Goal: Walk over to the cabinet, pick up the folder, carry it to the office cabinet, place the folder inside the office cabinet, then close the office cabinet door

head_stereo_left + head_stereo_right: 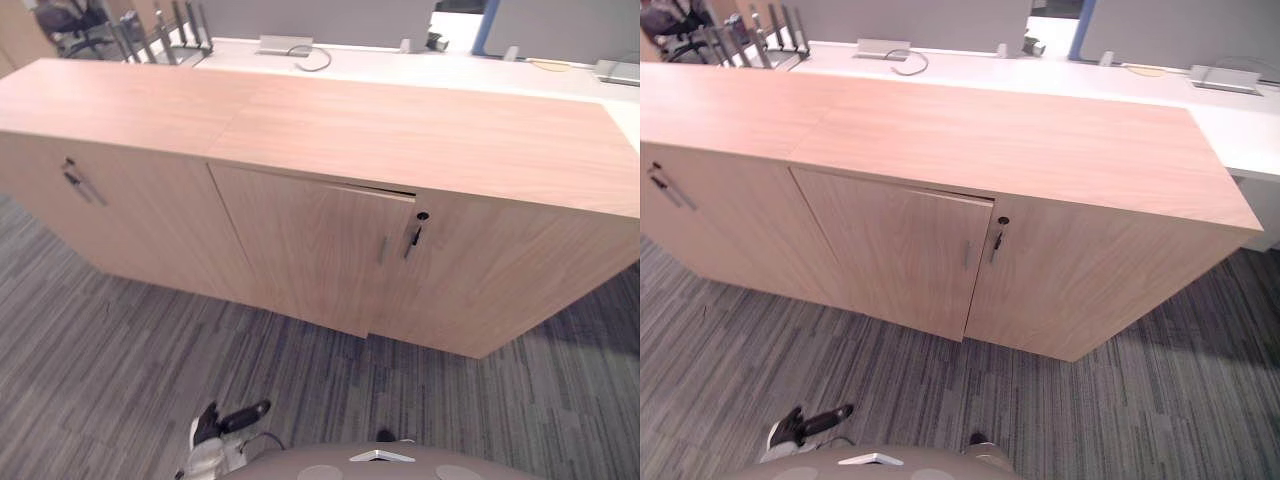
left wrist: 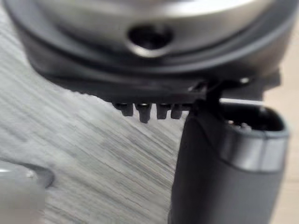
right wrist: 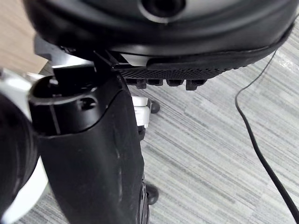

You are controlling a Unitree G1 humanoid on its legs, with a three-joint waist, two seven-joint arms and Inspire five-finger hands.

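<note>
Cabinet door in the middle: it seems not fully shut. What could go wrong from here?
The middle door stands slightly ajar, its edge proud of the neighbouring door; it may swing out or be bumped. The key hangs from the lock; a hand pushing the door shut could snag it.

Looks steeply down from the head on one shared cabinet (image 1: 400, 140) and carpet (image 1: 120, 350); at both wrists, faces carpet from very close.
</note>
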